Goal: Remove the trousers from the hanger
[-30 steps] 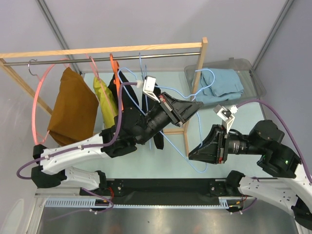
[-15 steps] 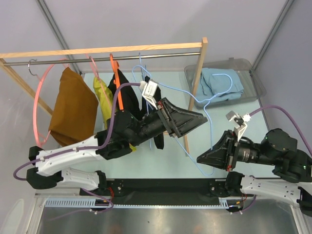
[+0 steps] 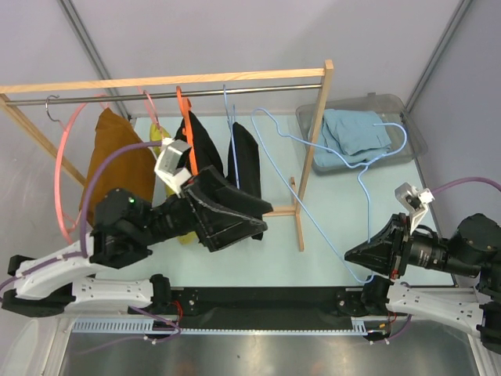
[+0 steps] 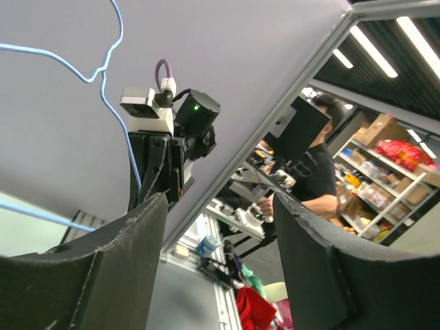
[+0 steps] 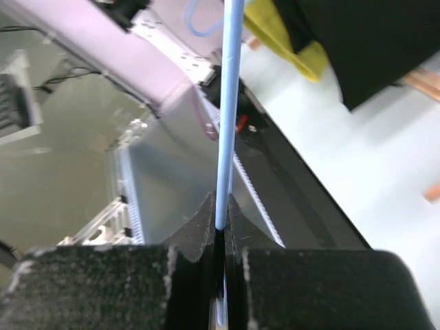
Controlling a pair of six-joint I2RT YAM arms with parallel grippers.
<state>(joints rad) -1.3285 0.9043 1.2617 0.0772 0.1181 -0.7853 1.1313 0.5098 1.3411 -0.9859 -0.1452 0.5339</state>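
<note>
Overhead, I saw the right gripper (image 3: 354, 255) low at the near right of the table (image 3: 329, 184), and its wrist camera showed both fingers pinched tight on the thin light-blue wire of the hanger (image 5: 229, 103). From that grip the wire ran up and away across the table. Its hook end lay over the clear plastic bin (image 3: 413, 135) at the far right. No cloth hung on it.

The trousers (image 3: 352, 133), pale blue, lay crumpled inside that bin, apart from the right gripper.

My left gripper (image 3: 262, 219) hung in front of the clothes rack (image 3: 156, 81) with its fingers spread wide and nothing between them. The left wrist view agreed: two dark pads with a clear gap, pointing up at the wall and at the right arm's wrist camera.

On the rack I counted a brown garment (image 3: 117, 176) on a pink hanger, a yellow garment (image 3: 160, 139) beside it, then a black garment (image 3: 205, 145) on an orange hanger and a second black piece (image 3: 246, 160) on a blue one.

As for writing, I could read none. The left wrist view caught shelves (image 4: 388, 148) of boxes and bright packets in the background, but their printing was too small to make out.
</note>
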